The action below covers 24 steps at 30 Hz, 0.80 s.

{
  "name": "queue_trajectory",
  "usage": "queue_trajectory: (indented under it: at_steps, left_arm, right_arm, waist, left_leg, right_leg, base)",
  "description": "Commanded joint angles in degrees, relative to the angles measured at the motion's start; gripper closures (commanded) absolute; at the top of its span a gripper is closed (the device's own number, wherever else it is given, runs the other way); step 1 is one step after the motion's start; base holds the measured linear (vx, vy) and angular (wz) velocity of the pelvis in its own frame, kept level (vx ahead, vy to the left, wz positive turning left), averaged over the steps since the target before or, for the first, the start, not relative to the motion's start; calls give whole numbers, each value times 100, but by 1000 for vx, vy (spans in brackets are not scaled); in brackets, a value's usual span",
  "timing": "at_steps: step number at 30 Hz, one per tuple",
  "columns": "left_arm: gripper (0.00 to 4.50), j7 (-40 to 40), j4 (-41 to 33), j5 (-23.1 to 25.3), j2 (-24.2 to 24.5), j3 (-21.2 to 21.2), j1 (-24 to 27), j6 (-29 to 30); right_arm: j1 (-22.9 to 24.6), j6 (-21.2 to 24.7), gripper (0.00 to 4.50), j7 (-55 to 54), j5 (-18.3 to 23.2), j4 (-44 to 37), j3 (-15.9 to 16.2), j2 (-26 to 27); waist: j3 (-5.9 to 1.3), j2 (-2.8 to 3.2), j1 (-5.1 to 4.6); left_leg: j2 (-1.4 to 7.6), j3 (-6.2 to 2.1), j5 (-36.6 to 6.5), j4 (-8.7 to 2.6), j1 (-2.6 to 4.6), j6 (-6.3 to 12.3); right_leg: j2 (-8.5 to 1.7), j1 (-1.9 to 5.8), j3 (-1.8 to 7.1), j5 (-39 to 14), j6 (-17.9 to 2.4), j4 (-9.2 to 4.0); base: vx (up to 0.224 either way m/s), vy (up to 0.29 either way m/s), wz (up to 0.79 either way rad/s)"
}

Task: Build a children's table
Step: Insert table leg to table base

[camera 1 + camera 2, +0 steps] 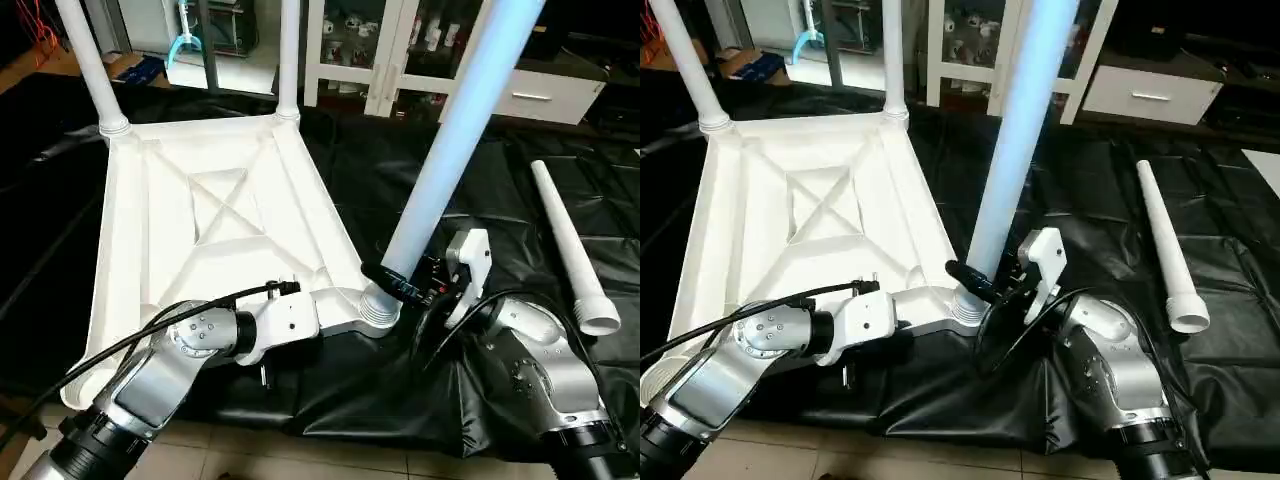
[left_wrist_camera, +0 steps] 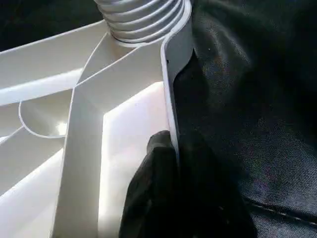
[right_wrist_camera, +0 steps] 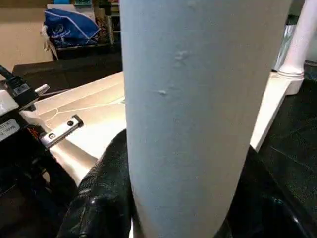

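At near socket | leg point(image 1: 455, 150) upright (leaning right) | right jaws clamped

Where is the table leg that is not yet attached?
The loose leg lies flat on the black sheet, at the robot's right, beyond the right gripper.

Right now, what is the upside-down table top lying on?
The table top lies on a black sheet that spreads out past its edges. What is under the sheet, and right beneath the top, is covered.
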Motion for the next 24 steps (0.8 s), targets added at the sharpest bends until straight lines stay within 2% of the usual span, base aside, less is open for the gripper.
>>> queue_trajectory:
  at_steps: [1,2,4,5,6,7,8,11,15,17,24]
  left_arm:
    - [450,11,151,-61,-68,-67,52,-138]
    - [450,6,150,-61,-68,-64,53,-138]
    - [450,4,154,-59,-69,-63,53,-138]
    - [450,3,156,-58,-67,-63,51,-138]
    - [450,1,158,-56,-66,-63,50,-138]
    - [450,1,159,-56,-66,-62,50,-138]
    - [450,0,162,-56,-65,-60,49,-138]
    - [450,0,166,-54,-64,-57,50,-139]
    - [450,-11,163,-60,-58,-50,54,-135]
    - [450,-16,166,-63,-56,-50,55,-136]
    - [450,-21,146,-63,-47,-48,80,-131]
  right_arm:
    - [161,207,211,-167,-217,297,14,-38]
    - [143,242,211,-149,-170,215,9,-47]
    - [131,267,211,-133,-137,147,-3,-54]
    - [129,273,211,-123,-123,120,-9,-56]
    - [128,277,211,-113,-111,93,-14,-58]
    - [129,278,211,-114,-102,69,-19,-59]
    - [132,274,211,-123,-97,16,-25,-67]
    - [135,261,211,-129,-107,-36,-24,-77]
    - [135,274,211,-149,-139,-163,-51,-89]
    - [130,286,211,-159,-141,-190,-57,-96]
    - [156,275,211,-189,-148,-366,-68,-148]
  waist:
    - [-72,-19,-36]
    - [-97,-22,-20]
    - [-136,-38,0]
    - [-143,-32,3]
    - [-145,-7,9]
    - [-145,-7,9]
    - [-153,-3,10]
    - [-146,-6,13]
    - [-133,-9,11]
    - [-137,-6,11]
    - [-143,-15,19]
  left_leg:
    - [304,-182,-2311,-494,80,-110]
    - [302,-153,-2148,-466,90,-79]
    - [298,-124,-1680,-427,60,63]
    - [291,-110,-1307,-406,30,214]
    - [286,-90,-1143,-386,37,298]
    - [286,-90,-1143,-386,37,298]
    - [284,-73,-949,-359,27,374]
    - [286,-65,-898,-354,21,409]
    - [295,-60,-1133,-369,32,345]
    - [296,-61,-1131,-365,37,327]
    - [284,-42,-873,-331,40,414]
  right_leg:
    - [-217,-61,190,-2220,-663,-505]
    - [-209,-55,196,-1951,-755,-490]
    - [-192,2,187,-1290,-871,-410]
    - [-181,31,169,-881,-941,-361]
    - [-186,25,163,-736,-1012,-355]
    - [-186,25,163,-736,-1012,-355]
    - [-184,39,152,-522,-1094,-329]
    - [-182,46,143,-510,-1118,-316]
    - [-189,33,152,-901,-1039,-348]
    - [-191,33,154,-932,-1005,-346]
    - [-180,45,146,-601,-1064,-310]
  base:
    - [0,0,0]
    - [0,0,0]
    - [0,0,0]
    - [0,0,0]
    - [0,0,0]
    - [0,0,0]
    - [0,0,0]
    - [0,0,0]
    - [0,0,0]
    - [0,0,0]
    - [0,0,0]
